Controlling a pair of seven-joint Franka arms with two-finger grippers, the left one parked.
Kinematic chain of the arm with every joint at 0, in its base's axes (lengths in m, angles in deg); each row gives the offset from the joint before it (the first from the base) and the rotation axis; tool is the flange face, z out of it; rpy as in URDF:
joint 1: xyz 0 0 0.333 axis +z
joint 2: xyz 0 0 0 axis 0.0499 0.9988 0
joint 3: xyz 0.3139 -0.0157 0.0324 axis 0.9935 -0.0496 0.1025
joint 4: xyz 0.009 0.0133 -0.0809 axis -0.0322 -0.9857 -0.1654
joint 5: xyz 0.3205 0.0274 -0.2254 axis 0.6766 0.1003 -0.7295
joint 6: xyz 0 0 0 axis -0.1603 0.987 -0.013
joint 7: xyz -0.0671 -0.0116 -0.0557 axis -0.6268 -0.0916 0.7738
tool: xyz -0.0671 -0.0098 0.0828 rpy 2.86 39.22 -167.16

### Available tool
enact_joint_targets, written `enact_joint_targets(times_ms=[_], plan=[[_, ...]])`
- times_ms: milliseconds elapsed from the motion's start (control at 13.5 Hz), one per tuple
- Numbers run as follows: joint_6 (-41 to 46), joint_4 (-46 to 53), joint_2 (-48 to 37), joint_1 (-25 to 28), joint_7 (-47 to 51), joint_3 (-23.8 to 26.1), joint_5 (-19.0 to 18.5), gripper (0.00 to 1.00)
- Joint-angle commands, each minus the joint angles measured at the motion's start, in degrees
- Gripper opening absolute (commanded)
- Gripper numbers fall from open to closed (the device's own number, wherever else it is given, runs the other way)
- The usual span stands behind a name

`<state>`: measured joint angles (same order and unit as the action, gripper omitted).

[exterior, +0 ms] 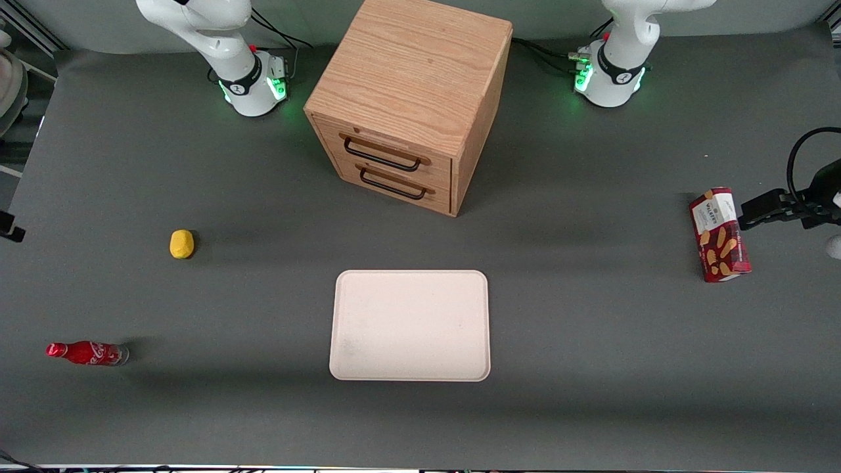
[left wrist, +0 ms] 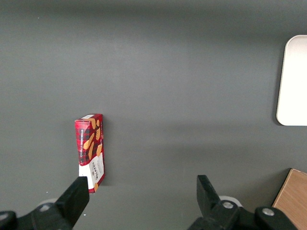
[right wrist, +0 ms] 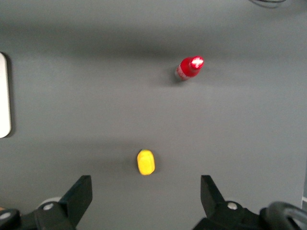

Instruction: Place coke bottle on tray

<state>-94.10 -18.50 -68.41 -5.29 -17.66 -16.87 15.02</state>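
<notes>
The coke bottle, small and red with a red cap, stands on the grey mat toward the working arm's end of the table, well apart from the tray. The cream-white tray lies flat in the middle, nearer the front camera than the cabinet, with nothing on it. In the right wrist view my gripper hangs open high above the mat, nothing between its fingers. From there the bottle appears from above, cap up, with an edge of the tray showing. The gripper is clear of the bottle and touches nothing.
A small yellow object lies on the mat, farther from the front camera than the bottle; in the right wrist view this yellow object sits just ahead of the fingers. A wooden two-drawer cabinet stands at the back. A red snack box lies toward the parked arm's end.
</notes>
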Motion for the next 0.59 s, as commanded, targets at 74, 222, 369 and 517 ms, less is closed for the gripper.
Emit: enact_joint_targets(times_ms=[74, 222, 369, 517], plan=[[1.7, 15.5, 11.9, -6.3, -7.9, 4.8, 0.1, 1.00], [1.7, 19.7, 16.2, -9.2, -9.6, 6.9, 0.0, 1.00], [1.5, 22.9, 20.2, -11.3, -11.7, 8.5, 0.1, 1.00], [1.1, 26.1, 23.9, -14.8, -14.2, 11.9, 0.0, 1.00]])
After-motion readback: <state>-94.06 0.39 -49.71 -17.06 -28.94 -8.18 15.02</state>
